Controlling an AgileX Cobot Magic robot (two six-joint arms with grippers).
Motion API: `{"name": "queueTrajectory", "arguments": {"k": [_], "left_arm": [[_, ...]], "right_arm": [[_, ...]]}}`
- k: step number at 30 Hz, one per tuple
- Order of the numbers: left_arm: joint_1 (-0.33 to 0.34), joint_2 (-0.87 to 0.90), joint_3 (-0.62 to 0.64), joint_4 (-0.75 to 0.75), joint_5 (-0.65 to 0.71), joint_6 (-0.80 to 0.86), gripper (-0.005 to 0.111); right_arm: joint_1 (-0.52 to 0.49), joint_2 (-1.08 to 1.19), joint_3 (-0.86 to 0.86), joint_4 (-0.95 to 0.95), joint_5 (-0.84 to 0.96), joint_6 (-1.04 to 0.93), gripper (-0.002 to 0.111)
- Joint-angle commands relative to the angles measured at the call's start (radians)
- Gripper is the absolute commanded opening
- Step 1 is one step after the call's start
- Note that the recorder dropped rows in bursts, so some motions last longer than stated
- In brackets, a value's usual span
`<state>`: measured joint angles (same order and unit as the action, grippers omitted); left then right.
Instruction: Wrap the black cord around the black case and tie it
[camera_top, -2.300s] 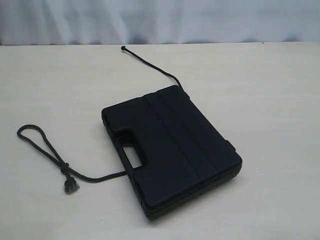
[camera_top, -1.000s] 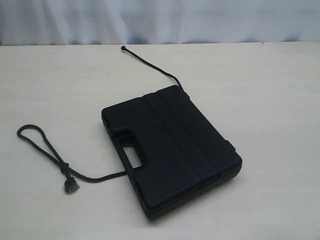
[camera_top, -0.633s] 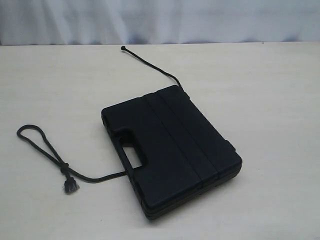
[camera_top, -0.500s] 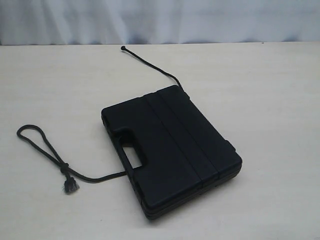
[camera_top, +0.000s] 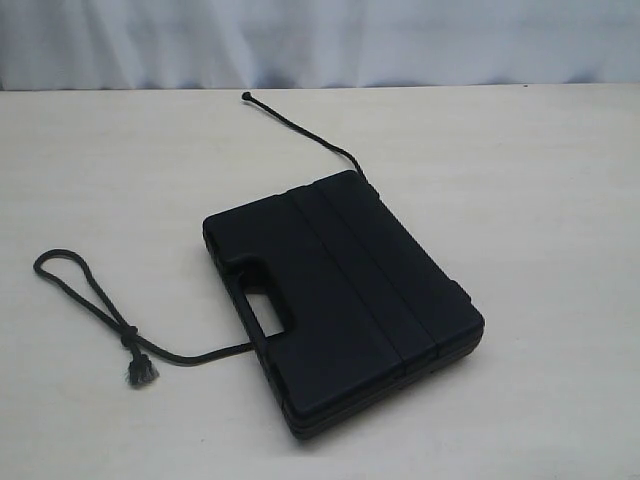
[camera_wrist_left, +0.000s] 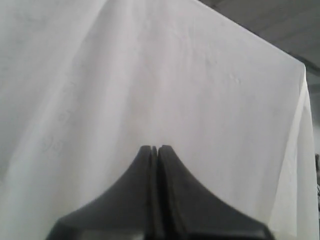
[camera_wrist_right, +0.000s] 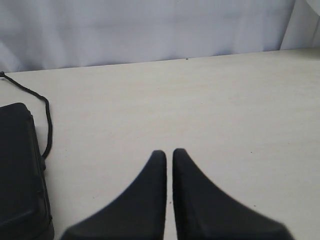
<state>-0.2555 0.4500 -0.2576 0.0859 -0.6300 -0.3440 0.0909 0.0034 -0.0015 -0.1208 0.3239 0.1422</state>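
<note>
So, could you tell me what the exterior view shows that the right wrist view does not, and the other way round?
Only the exterior view shows the whole black case with its handle slot, plus the black cord leaving it toward a knotted loop and frayed tip. Only the right wrist view shows the right gripper, jaws slightly open and holding nothing. Both show part of the case, the cord stretch curving away from it, the pale table and the backdrop.

Case (camera_top: 345, 300) flat on table (camera_top: 540, 180), cord (camera_top: 128, 338) trailing out left and behind it
</note>
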Motion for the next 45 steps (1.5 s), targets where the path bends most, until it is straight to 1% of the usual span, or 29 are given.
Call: {"name": "queueTrajectory", "arguments": {"k": [1, 6, 10, 12, 17, 21, 23, 26, 30, 32, 34, 35, 39, 41, 42, 45], "left_arm": [[-0.007, 0.166, -0.072, 0.131, 0.002, -0.089, 0.000], [-0.007, 0.315, -0.141, 0.139, 0.027, -0.105, 0.000], [-0.009, 0.421, -0.208, 0.148, 0.105, -0.105, 0.000], [-0.011, 0.461, -0.250, 0.178, 0.179, -0.105, 0.000], [-0.014, 0.562, -0.371, 0.253, 0.437, -0.128, 0.000], [-0.016, 0.640, -0.432, 0.276, 0.585, -0.128, 0.000], [-0.036, 0.681, -0.462, 0.308, 0.666, -0.124, 0.000], [-0.090, 0.746, -0.525, 0.324, 0.799, -0.085, 0.000], [-0.176, 0.839, -0.638, 0.320, 1.047, 0.007, 0.000], [-0.207, 0.883, -0.692, 0.311, 1.175, 0.041, 0.000], [-0.222, 0.919, -0.744, 0.247, 1.282, 0.127, 0.000], [-0.222, 0.937, -0.771, 0.191, 1.335, 0.201, 0.000], [-0.222, 0.988, -0.827, -0.079, 1.489, 0.576, 0.000], [-0.222, 1.002, -0.826, -0.190, 1.530, 0.720, 0.000], [-0.222, 1.008, -0.826, -0.224, 1.546, 0.745, 0.000], [-0.222, 1.027, -0.826, -0.323, 1.560, 0.746, 0.000]], "right_arm": [[-0.007, -0.003, 0.002, 0.005, -0.014, 0.002, 0.004], [-0.007, -0.003, 0.002, 0.005, -0.014, 0.002, 0.004], [-0.007, -0.003, 0.002, 0.005, -0.014, 0.002, 0.004], [-0.007, -0.003, 0.002, 0.005, -0.014, 0.002, 0.004], [-0.007, -0.003, 0.002, 0.005, -0.014, 0.002, 0.004], [-0.007, -0.003, 0.002, 0.005, -0.014, 0.002, 0.004], [-0.007, -0.003, 0.002, 0.005, -0.014, 0.002, 0.004], [-0.007, -0.003, 0.002, 0.005, -0.014, 0.002, 0.004], [-0.007, -0.003, 0.002, 0.005, -0.014, 0.002, 0.004], [-0.007, -0.003, 0.002, 0.005, -0.014, 0.002, 0.004], [-0.007, -0.003, 0.002, 0.005, -0.014, 0.002, 0.004], [-0.007, -0.003, 0.002, 0.005, -0.014, 0.002, 0.004], [-0.007, -0.003, 0.002, 0.005, -0.014, 0.002, 0.004], [-0.007, -0.003, 0.002, 0.005, -0.014, 0.002, 0.004], [-0.007, -0.003, 0.002, 0.005, -0.014, 0.002, 0.004], [-0.007, -0.003, 0.002, 0.005, -0.014, 0.002, 0.004]]}}
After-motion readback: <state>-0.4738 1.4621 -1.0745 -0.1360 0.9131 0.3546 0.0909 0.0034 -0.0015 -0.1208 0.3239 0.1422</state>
